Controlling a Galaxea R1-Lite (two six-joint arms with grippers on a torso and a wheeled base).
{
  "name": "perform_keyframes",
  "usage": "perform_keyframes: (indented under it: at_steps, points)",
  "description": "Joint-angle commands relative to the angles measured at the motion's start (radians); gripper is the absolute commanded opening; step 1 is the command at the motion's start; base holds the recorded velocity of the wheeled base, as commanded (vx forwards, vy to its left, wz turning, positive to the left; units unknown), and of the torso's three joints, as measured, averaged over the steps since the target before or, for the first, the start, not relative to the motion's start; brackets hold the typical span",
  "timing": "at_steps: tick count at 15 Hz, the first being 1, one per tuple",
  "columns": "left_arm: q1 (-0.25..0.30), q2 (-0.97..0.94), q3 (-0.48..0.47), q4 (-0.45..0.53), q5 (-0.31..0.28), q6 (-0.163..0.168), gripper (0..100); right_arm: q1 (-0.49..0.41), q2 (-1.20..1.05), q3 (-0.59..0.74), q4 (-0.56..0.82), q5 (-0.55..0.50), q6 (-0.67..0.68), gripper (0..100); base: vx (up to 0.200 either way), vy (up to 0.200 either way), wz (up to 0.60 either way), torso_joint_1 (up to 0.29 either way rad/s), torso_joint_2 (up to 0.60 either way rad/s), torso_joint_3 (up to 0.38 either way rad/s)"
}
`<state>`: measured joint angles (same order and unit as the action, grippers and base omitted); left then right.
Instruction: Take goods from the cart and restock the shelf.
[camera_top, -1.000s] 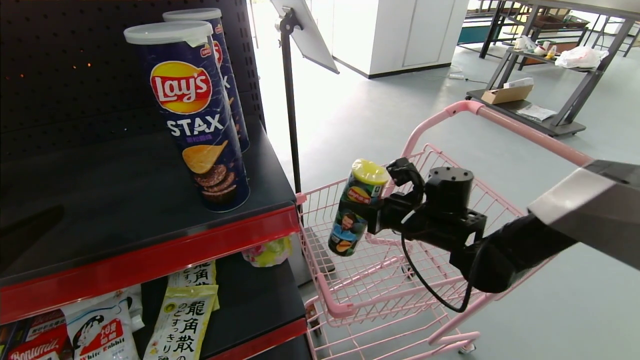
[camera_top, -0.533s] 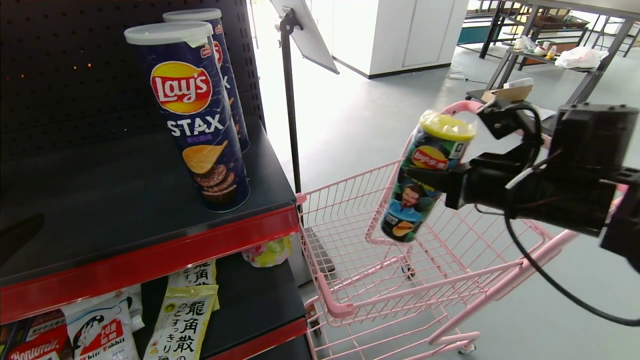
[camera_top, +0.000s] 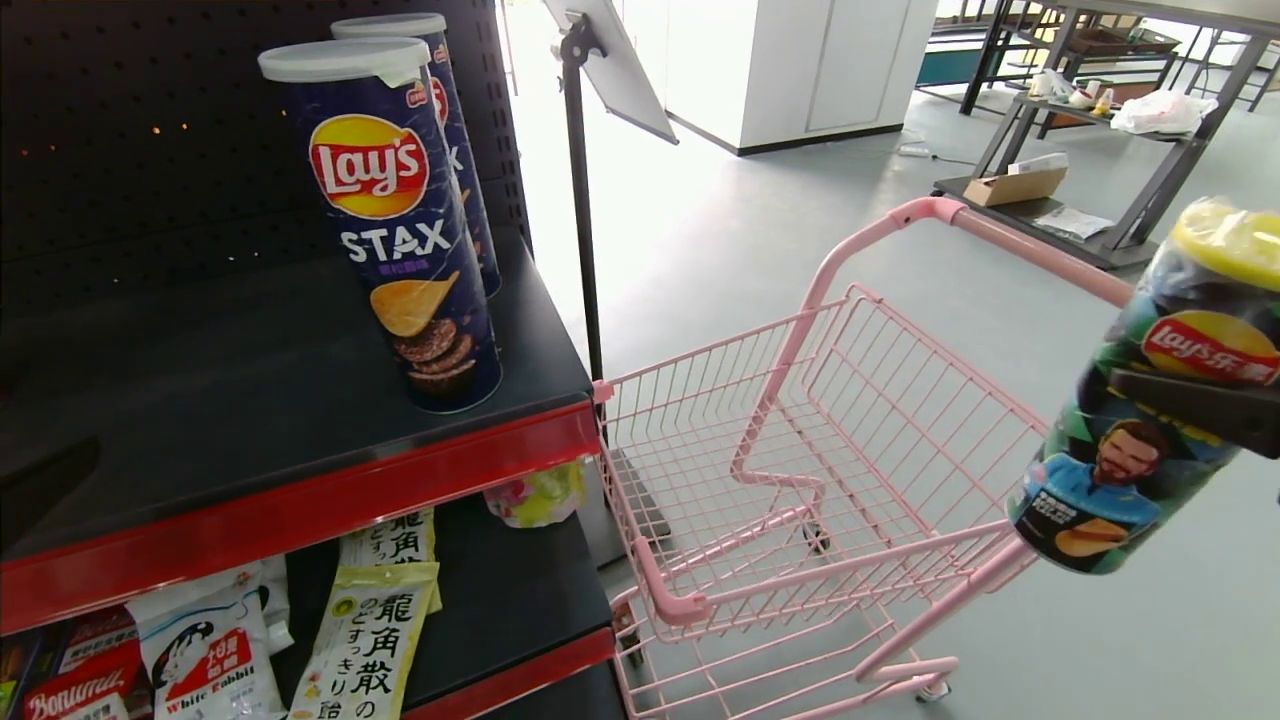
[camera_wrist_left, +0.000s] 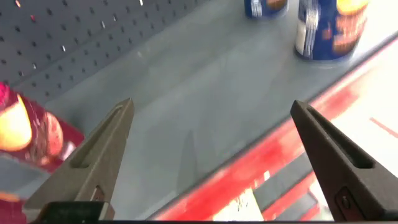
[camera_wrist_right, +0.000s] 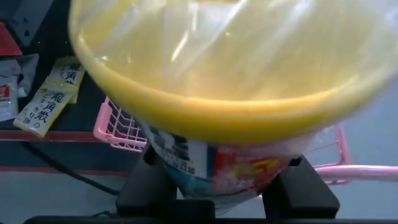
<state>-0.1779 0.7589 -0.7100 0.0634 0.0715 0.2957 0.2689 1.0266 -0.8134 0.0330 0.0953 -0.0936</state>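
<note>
The chip can (camera_top: 1120, 470) is hanging in the air at the right of the head view, level with the handle of the pink cart (camera_top: 940, 212) and just outside the basket, on the side away from the shelf (camera_top: 300, 500). It is well apart from the shelf.

Orientation: the long axis is standing close to upright and leaning. The lid end is pointing up and away from the shelf, and the base is pointing down toward the cart.

Grip: the right gripper (camera_wrist_right: 221, 193) is clamping the can across its body, roughly at mid-height. One dark finger (camera_top: 1195, 405) is crossing the front of the can in the head view. In the right wrist view the two fingers are pressing on opposite sides of the can, below the lid.

Appearance: the can is showing a clear yellow lid, a dark green and blue printed body, a red and yellow logo patch, and a printed figure in a blue shirt.

The left gripper (camera_wrist_left: 211, 155) is hanging over the dark top board of the shelf with its fingers spread wide, and it is gripping nothing.

Two tall blue cans, front (camera_top: 400, 230) and rear (camera_top: 455, 150), are standing upright on that board near its right end. Snack bags (camera_top: 370, 630) are lying on the level below.
</note>
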Motion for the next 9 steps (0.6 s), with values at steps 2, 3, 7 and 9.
perform_keyframes:
  at_steps: [2,3,7,9]
  points:
    - [0.0,-0.001,0.0,-0.001,-0.001,0.005,100,-0.082,-0.092,0.011,0.004,0.006,-0.063,0,-0.2,0.0,0.0,0.005,0.0,-0.002]
    - [0.0,-0.004,0.0,-0.001,-0.001,0.006,100,-0.093,-0.097,0.013,0.004,0.018,-0.075,0,-0.2,0.0,0.0,-0.012,0.0,0.022]
    - [0.0,-0.03,0.0,0.001,-0.001,0.006,100,-0.091,-0.137,0.023,0.005,0.02,-0.075,0,-0.2,0.0,0.0,0.004,0.0,0.005]
    - [0.0,-0.039,0.009,0.001,-0.002,0.006,100,-0.093,-0.16,0.046,0.005,0.018,-0.075,0,-0.2,0.0,0.0,0.005,0.0,-0.002]
